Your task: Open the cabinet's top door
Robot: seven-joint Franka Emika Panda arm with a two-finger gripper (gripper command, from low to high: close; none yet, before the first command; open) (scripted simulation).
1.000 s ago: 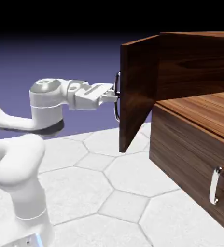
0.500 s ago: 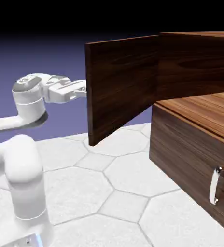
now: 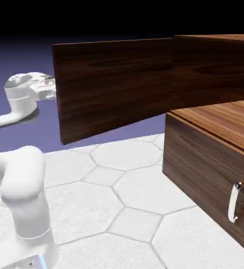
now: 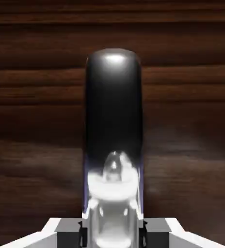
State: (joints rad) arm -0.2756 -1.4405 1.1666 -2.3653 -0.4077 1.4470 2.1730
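— While the cabinet fills the right side, where's that top door?
— Swung wide, upper left to centre! My gripper's clamped on its handle; pull too far and the fingers might slip off!

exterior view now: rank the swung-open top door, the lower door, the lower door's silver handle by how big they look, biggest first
1. Top door
2. Lower door
3. Lower door's silver handle

The lower door sits nearer the camera, yet still looks smaller than the top one.
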